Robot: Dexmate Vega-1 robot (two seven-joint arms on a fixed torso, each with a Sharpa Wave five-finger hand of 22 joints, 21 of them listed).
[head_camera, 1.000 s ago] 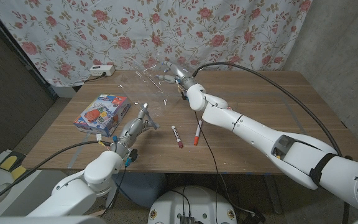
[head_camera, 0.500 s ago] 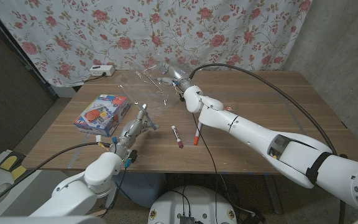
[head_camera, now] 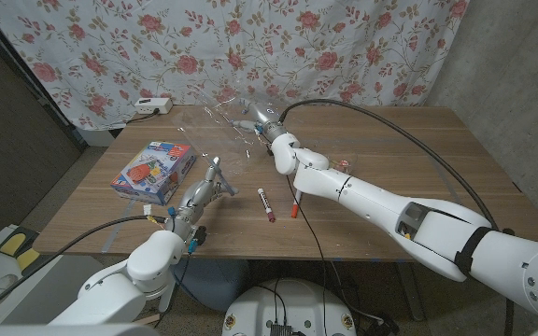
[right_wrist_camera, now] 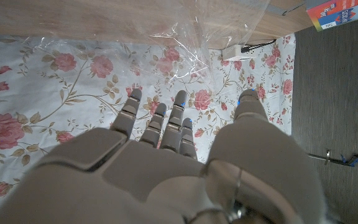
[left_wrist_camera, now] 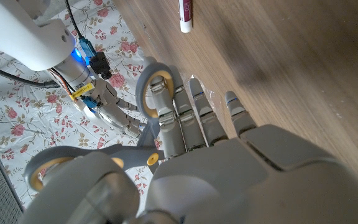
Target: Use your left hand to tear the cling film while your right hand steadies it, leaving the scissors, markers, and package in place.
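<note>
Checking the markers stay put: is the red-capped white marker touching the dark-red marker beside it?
Apart. The head view shows bare wooden table between the red-capped white marker and the dark-red marker.

Out past the far edge of the wooden worktop (head_camera: 418,149) hangs a floral curtain (head_camera: 250,47), pale cloth scattered with red roses, running across the whole back of my view. On the far left corner of the worktop sits a white power strip (head_camera: 152,106), close against that curtain; my right wrist view catches it too, with a cord trailing off it. Down at the lower left, off the worktop, a yellow-and-black object (head_camera: 12,245) lies beside a dark wall (head_camera: 7,140).
</note>
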